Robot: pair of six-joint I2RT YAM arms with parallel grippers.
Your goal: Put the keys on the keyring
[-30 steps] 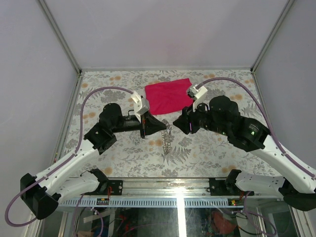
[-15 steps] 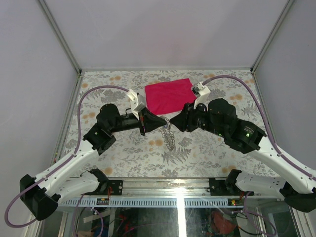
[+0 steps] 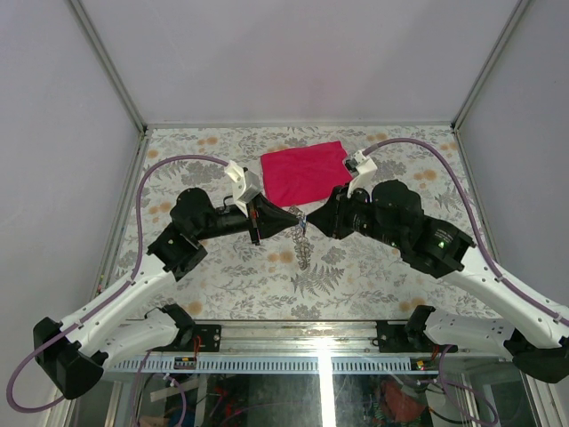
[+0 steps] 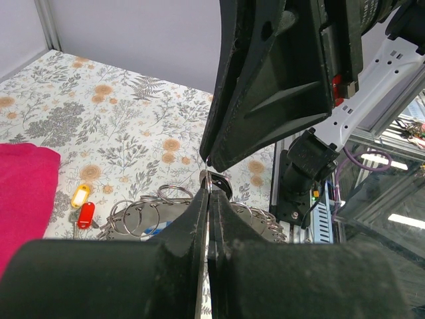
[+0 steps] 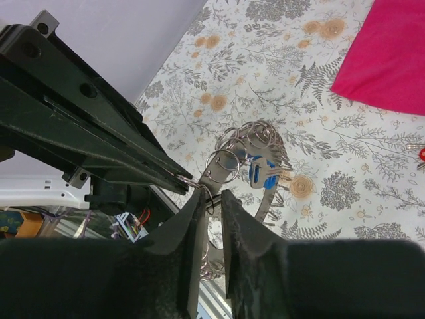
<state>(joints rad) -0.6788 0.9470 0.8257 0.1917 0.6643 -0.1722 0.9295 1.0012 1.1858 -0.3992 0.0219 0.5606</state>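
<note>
Right jaws have narrowed onto the thin wire loop (image 5: pixel 192 183) the left jaws clamp, grip unclear; large flat silver wire keyring (image 5: pixel 264 198) sits just below, red- and yellow-tagged keys (image 4: pixel 85 214) seemingly unthreaded.

A cloth (image 3: pixel 303 173) is laid by the table's (image 3: pixel 373 285) far edge; a bunch of rings (image 3: pixel 305 252) hangs from the grippers before it, above mid-table.

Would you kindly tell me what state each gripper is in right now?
Left gripper: shut, pinching a silver ring.
Right gripper: jaws narrowly apart around that ring; whether it grips cannot be told.
</note>
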